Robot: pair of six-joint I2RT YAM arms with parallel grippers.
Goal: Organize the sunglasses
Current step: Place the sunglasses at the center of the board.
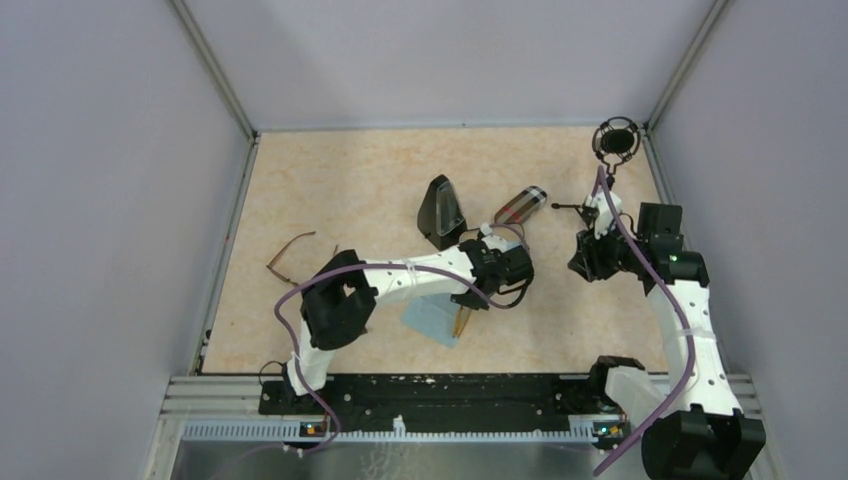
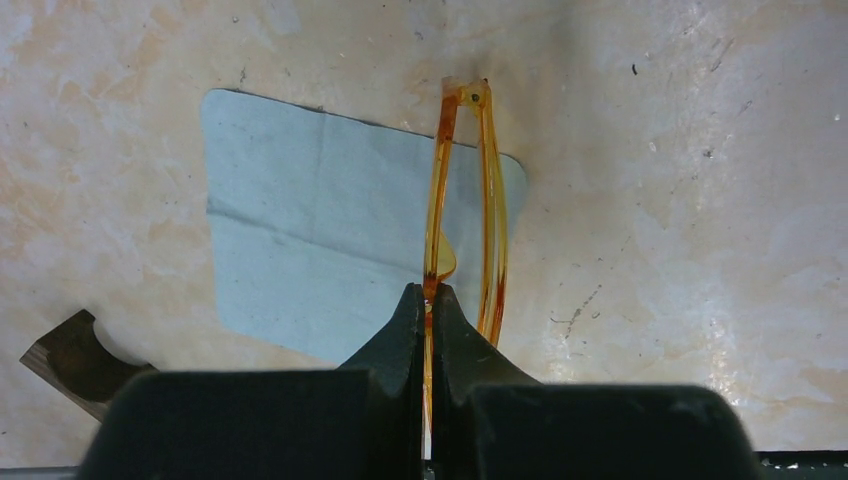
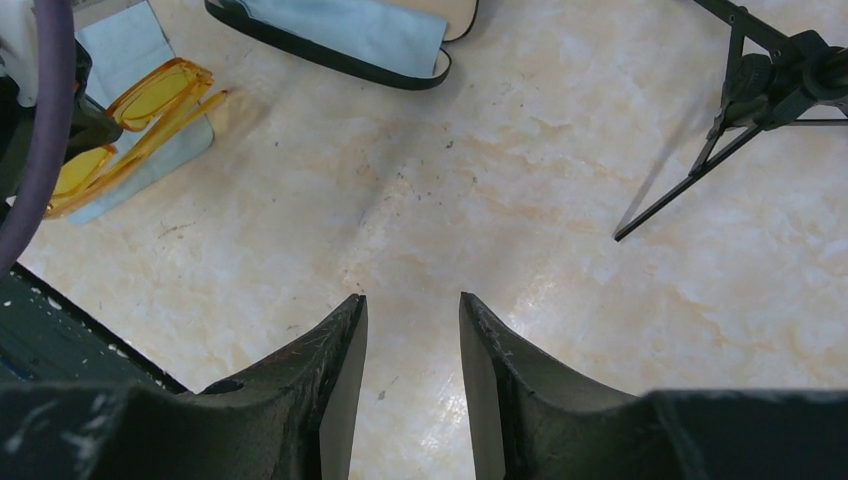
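Note:
The amber-lens sunglasses [image 2: 490, 200] are folded and pinched edge-on by my left gripper [image 2: 427, 295], which is shut on their frame over the right edge of a blue cloth [image 2: 320, 240]. In the top view they hang below the left gripper [image 1: 472, 300], with the amber frame [image 1: 462, 323] over the cloth [image 1: 428, 320]. They also show in the right wrist view [image 3: 150, 95]. The brown thin-framed sunglasses [image 1: 290, 255] lie open on the table at the left. My right gripper [image 3: 412, 305] is open and empty above bare table; in the top view it [image 1: 585, 262] is right of centre.
A black triangular case [image 1: 440, 212] and a plaid cylindrical case [image 1: 520, 207] lie behind the left wrist. A black-rimmed case holding a blue cloth [image 3: 350, 40] is ahead of the right gripper. A small black tripod [image 3: 740, 90] with a microphone [image 1: 615, 140] stands back right.

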